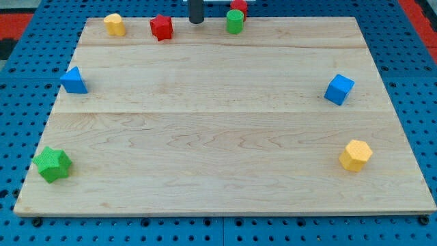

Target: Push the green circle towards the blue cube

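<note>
The green circle (235, 21) stands at the top edge of the wooden board (225, 123), just right of centre. The blue cube (339, 89) sits near the board's right edge, well below and to the right of the green circle. My tip (196, 22) is at the view's top, a short way left of the green circle and apart from it, with the red star (162, 27) on its other side.
A red block (239, 6) sits just behind the green circle. A yellow block (115, 24) is at the top left, a blue triangle (74, 80) at the left edge, a green star (52, 164) at the bottom left, a yellow hexagon (356, 155) at the lower right.
</note>
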You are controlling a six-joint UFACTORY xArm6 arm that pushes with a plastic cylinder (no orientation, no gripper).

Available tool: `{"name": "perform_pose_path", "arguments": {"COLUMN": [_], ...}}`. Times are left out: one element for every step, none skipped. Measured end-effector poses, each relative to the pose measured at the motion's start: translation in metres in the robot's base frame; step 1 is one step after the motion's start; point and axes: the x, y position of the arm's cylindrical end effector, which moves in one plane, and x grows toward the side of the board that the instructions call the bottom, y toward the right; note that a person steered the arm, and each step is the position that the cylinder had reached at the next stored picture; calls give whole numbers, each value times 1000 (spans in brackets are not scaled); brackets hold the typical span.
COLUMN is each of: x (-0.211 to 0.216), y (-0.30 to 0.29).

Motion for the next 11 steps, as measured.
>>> {"name": "perform_pose_path", "arguments": {"x": [0,37,53,81,106,77,74,53,12,-1,-2], "y": [107,204,240,244,324,389,390,388,365,327,295]}}
